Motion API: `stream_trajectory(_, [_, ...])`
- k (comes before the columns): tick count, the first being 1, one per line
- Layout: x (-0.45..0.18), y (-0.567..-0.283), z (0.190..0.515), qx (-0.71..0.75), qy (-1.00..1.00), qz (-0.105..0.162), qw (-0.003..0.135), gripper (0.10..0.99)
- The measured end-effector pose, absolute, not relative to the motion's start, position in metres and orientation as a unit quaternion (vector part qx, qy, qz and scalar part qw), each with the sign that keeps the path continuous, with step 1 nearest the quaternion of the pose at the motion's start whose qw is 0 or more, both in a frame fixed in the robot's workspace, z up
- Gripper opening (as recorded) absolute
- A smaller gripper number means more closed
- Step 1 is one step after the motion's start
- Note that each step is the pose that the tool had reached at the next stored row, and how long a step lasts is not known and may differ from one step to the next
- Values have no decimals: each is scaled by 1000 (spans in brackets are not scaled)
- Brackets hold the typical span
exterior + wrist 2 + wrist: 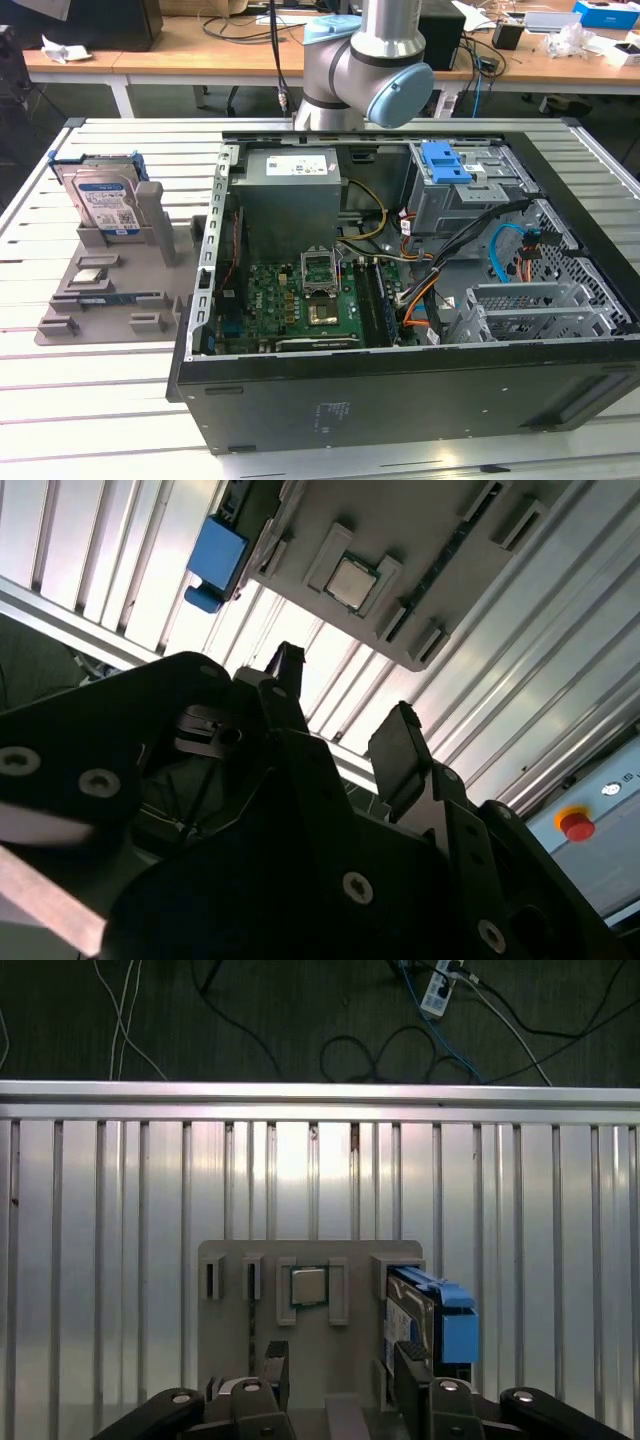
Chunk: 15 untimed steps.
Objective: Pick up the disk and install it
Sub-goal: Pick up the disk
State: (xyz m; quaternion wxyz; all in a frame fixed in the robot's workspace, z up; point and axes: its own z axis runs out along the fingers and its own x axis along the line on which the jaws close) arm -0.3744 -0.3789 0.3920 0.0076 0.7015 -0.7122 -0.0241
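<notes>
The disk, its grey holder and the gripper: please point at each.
disk [108, 208]: exterior view, its label.
grey holder [135, 280]: exterior view, its flat base.
gripper [343, 1360]: first wrist view, between its fingertips.

The arm [365, 60] is made of round silver-grey metal tubes, and its smooth joints are closed by light blue caps [401, 94]. A thin black cable [277, 50] hangs just beside it and ends in a small metal plug. The hand [345, 692] is matt black, built from angular plates fastened with small silver screws [357, 884]. Its two fingers [405, 752] are also black, flat and blocky, with squared tips. In the first wrist view, round-headed screws sit on the hand's black shoulders.
</notes>
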Motion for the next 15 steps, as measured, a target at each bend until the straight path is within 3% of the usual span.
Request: stream_trajectory(15, [-372,-371,392,680,-733,-24,7,541])
